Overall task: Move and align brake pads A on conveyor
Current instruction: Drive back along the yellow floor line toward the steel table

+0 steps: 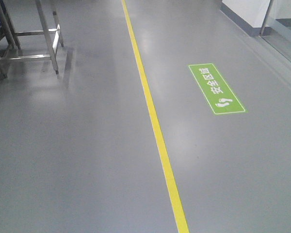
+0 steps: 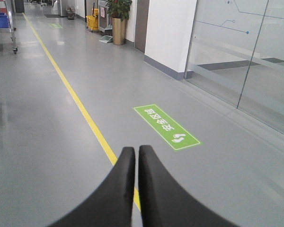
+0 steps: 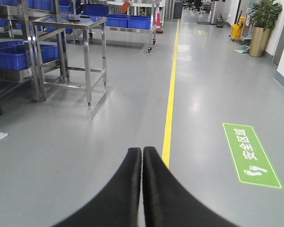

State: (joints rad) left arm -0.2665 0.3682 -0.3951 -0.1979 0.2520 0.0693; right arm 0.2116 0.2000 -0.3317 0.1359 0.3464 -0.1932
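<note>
- Left pincer (image 2: 136, 150): both black fingers together, only a thin slit between them, nothing clamped; it hangs over the grey floor (image 2: 38, 142).
- Far ahead and left of the left pincer: wheeled trolley (image 2: 12, 28) carrying a blue crate (image 2: 0, 20).
- Yellow floor line (image 2: 75, 100): runs from far ahead on the left and passes under the left pincer's tips.
- Far ahead of the left pincer: yellow mop bucket (image 2: 92, 22), with a potted plant (image 2: 119, 19) in a brass-coloured pot just to its right.
- Ahead and right of the left pincer: green floor sign (image 2: 165, 126) with white characters and footprints, lying flat and apart from the yellow line.
- Further right: white wall pillar (image 2: 168, 33), then a glass partition (image 2: 246, 61).
- Right pincer (image 3: 142, 150): fingers together, tips touching or nearly so, nothing clamped.
- Left of the right pincer: white paper scrap (image 3: 1, 135) on the floor.
- Ahead and left of the right pincer: racks of blue bins (image 3: 12, 56), then a steel desk (image 3: 68, 21) with small dark shapes on top, too small to identify.
- Just right of the right pincer's tips: the yellow line; further right, the green sign.
- Brake pads A and conveyor: cannot be made out in any view.
</note>
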